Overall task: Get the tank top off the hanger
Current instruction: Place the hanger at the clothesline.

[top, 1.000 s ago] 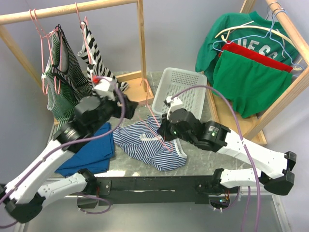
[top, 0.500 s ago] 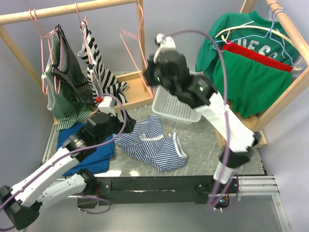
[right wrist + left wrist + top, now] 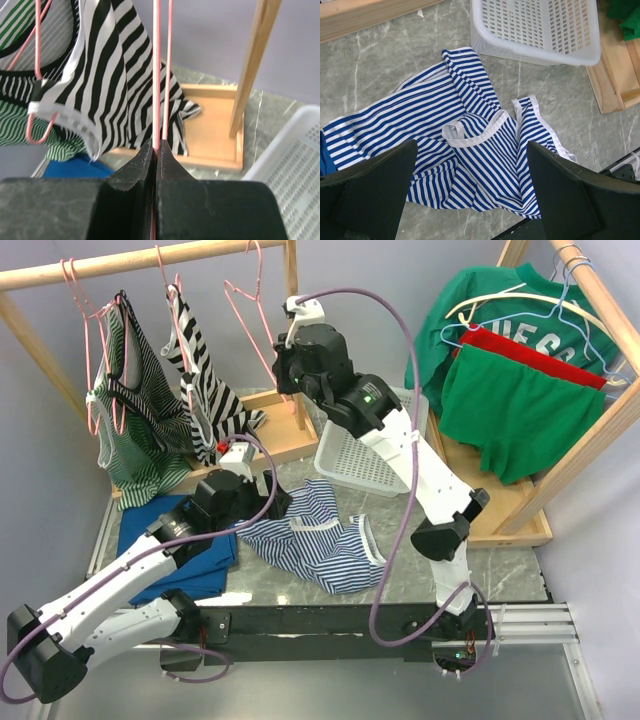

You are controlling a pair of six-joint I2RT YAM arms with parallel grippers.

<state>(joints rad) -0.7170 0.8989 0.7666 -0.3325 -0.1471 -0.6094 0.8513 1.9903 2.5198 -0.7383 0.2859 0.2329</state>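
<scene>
Surface: a grey-green marbled table top [image 3: 500, 565] is seen before a pale wall, with a wooden clothes rail [image 3: 130, 260] at the back left.
Tank top: the blue-and-white striped tank top [image 3: 315, 535] is laid crumpled on the table, off any hanger, between a blue folded cloth [image 3: 180, 550] and a white plastic lattice basket [image 3: 365, 465].
Hanger: a bare pink wire hanger [image 3: 245, 310] is held up at the rail; whether its hook rests on the rail cannot be told.
Right gripper: the right gripper [image 3: 278, 358] is raised beside the rail post, its fingers pinched tight on the hanger's wire.
Left gripper: the left gripper [image 3: 275, 498] is held low above the tank top, fingers spread wide, with nothing gripped.
Rail: a black-and-white striped top [image 3: 200, 370] and a green striped top [image 3: 135, 410] are hung on pink hangers to the left.
</scene>
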